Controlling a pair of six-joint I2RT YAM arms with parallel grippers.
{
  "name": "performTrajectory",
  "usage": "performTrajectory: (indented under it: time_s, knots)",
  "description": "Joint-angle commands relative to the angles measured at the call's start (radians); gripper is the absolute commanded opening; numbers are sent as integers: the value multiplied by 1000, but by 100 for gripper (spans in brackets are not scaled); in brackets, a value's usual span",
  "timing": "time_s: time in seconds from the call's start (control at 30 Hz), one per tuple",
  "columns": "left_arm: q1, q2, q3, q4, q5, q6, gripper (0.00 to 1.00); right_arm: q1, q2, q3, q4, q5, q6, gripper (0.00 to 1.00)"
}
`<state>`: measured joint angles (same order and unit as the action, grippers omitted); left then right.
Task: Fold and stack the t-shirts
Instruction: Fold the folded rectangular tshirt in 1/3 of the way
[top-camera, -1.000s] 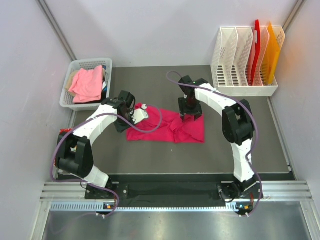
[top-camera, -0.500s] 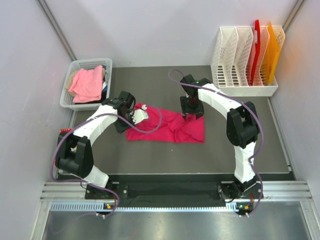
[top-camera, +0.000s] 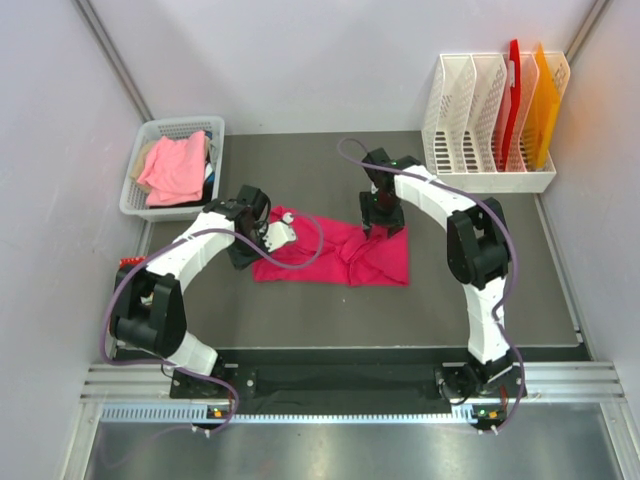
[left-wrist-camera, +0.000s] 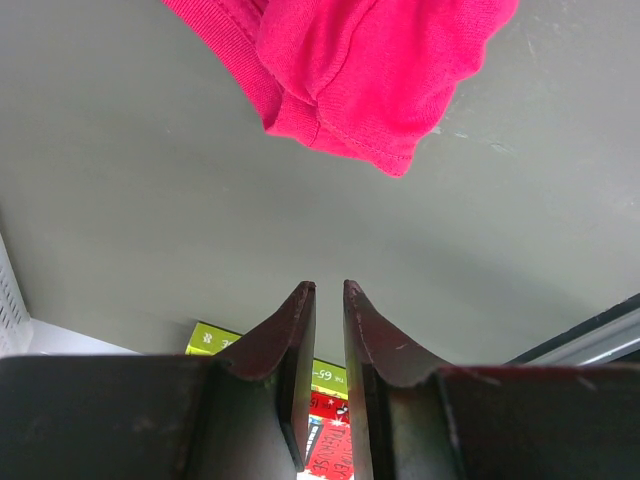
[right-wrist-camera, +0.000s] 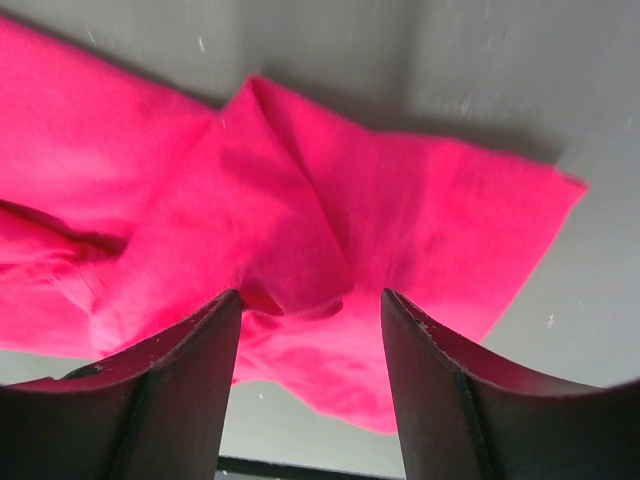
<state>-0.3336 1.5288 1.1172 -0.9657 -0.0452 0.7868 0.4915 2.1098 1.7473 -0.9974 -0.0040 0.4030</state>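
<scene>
Top external view: the crumpled bright magenta-pink cloth t-shirt (top-camera: 340, 255) lies on the flat grey table (top-camera: 300, 180) between my two sets of fingers. My left gripper (top-camera: 268, 235) is at its left end and my right gripper (top-camera: 383, 225) is over its far right edge. A paler salmon-pink cloth t-shirt (top-camera: 175, 168) sits in the white plastic slatted basket (top-camera: 135, 190), well off to the left of my left fingers.

Left wrist view: my left gripper (left-wrist-camera: 325, 290) shows only a thin slit between its fingers and grips nothing. The magenta shirt (left-wrist-camera: 350, 60) lies ahead of the tips.

Right wrist view: my right gripper (right-wrist-camera: 312, 298) stands wide apart and empty, with a raised fold of the shirt (right-wrist-camera: 300, 220) just beyond the gap.
</scene>
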Motion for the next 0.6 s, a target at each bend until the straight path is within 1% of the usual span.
performTrajectory:
  time_s: [0.0, 0.13, 0.17, 0.23, 0.37, 0.53, 0.57]
  knots:
    - [4, -32, 3, -2, 18, -8, 23, -19, 29, 76, 46, -47, -20, 57]
    - [4, -29, 9, -4, 21, -12, 23, -22, 44, 100, 45, -65, -16, 54]
    - [5, -30, 7, -5, 21, -14, 24, -22, 47, 100, 48, -68, -15, 51]
    - [4, -32, 3, -1, 19, -14, 24, -22, 47, 100, 48, -76, -12, 49]
    - [4, -33, 0, 4, 13, -9, 23, -24, 46, 96, 49, -91, -6, 38]
    - [4, -29, 10, 9, 11, -8, 23, -22, 38, 98, 48, -96, -7, 33]
    - [4, -25, 12, 9, 11, -8, 23, -24, 36, 100, 46, -96, -4, 29]
